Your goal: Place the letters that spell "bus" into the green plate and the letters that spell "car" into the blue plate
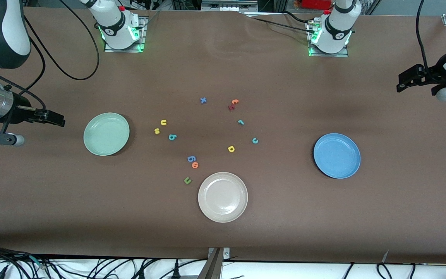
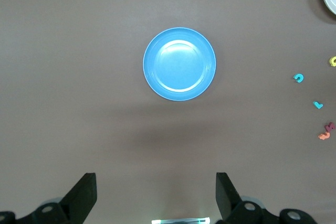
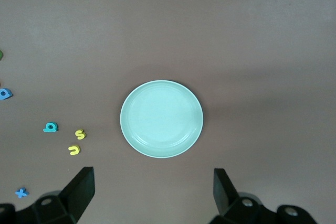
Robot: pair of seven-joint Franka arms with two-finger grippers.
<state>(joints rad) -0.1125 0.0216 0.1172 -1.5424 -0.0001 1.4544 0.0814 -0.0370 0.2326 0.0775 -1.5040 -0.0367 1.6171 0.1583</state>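
Observation:
The green plate (image 1: 106, 134) (image 3: 161, 118) lies toward the right arm's end, with the yellow "u" (image 1: 163, 122), yellow "s" (image 1: 156, 131) and teal "b" (image 1: 172, 136) on the table beside it. The blue plate (image 1: 337, 155) (image 2: 179, 64) lies toward the left arm's end. The teal "r" (image 1: 241, 122), teal "c" (image 1: 255, 140) and yellow "a" (image 1: 231, 148) sit mid-table. My right gripper (image 1: 61, 121) (image 3: 153, 190) hangs open over bare table past the green plate. My left gripper (image 1: 399, 83) (image 2: 156, 192) hangs open over bare table past the blue plate. Both hold nothing.
A cream-white plate (image 1: 222, 197) sits nearest the front camera. Other loose letters: blue "x" (image 1: 203, 100), orange "t" (image 1: 235, 101), a dark red letter (image 1: 231, 107), blue "g" (image 1: 191, 158), orange "o" (image 1: 195, 165), olive "u" (image 1: 187, 180).

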